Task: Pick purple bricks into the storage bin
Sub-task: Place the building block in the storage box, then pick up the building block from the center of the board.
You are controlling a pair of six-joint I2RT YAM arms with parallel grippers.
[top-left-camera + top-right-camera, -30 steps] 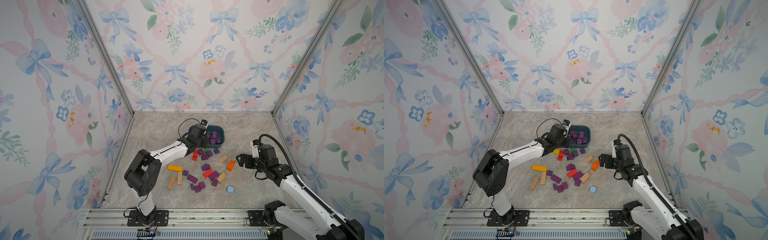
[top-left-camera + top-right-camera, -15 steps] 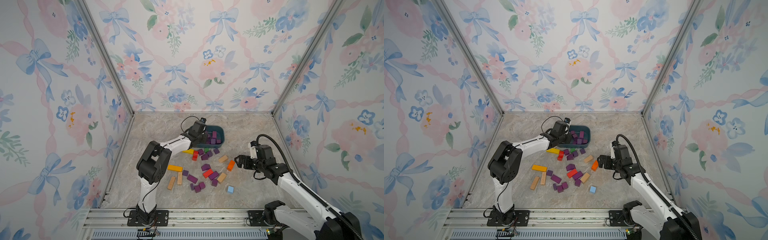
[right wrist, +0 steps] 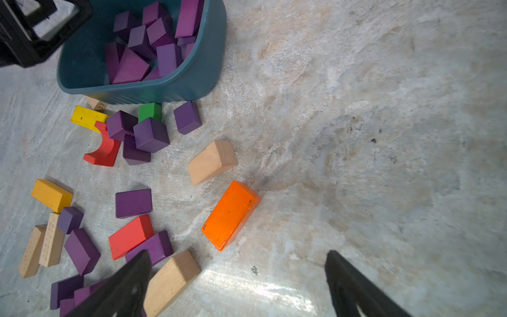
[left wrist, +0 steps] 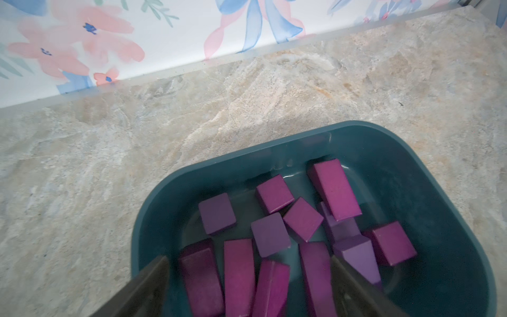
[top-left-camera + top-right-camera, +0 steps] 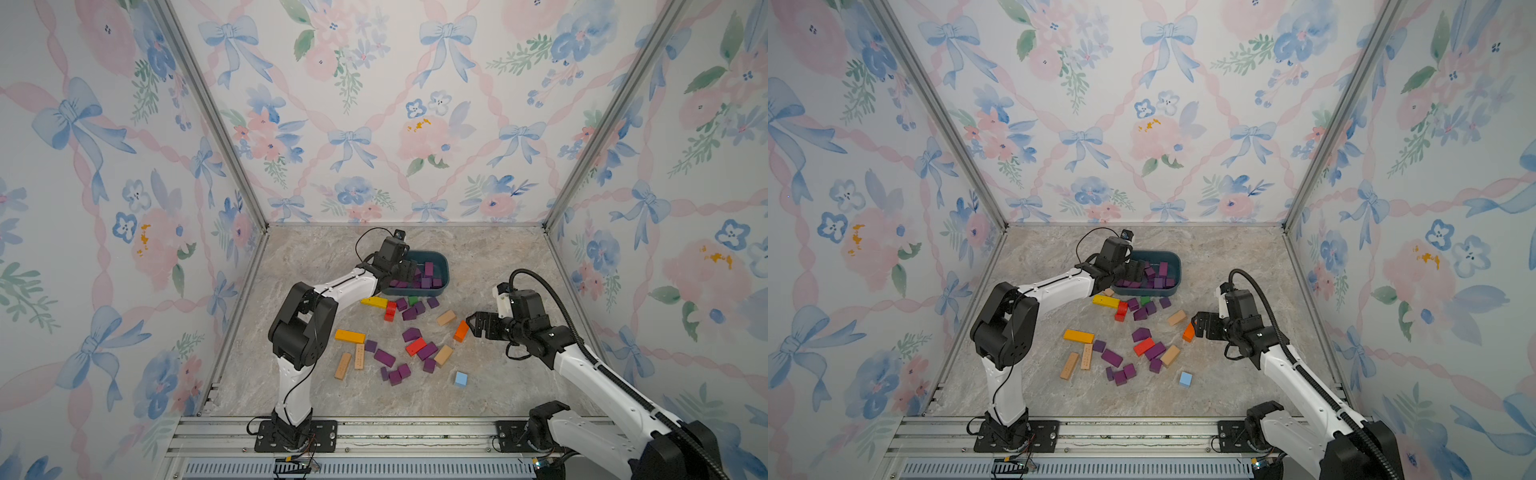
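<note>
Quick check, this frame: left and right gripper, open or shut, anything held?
Left gripper: open over the storage bin, holding nothing.
Right gripper: open, empty, above the table near the orange block.

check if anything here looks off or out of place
Nothing spilled or broken. One purple cube sits tilted atop other purple blocks beside the green block, just outside the bin.

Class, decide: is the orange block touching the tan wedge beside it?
Apart. The right wrist view shows a clear gap between the orange block and the tan wedge.
</note>
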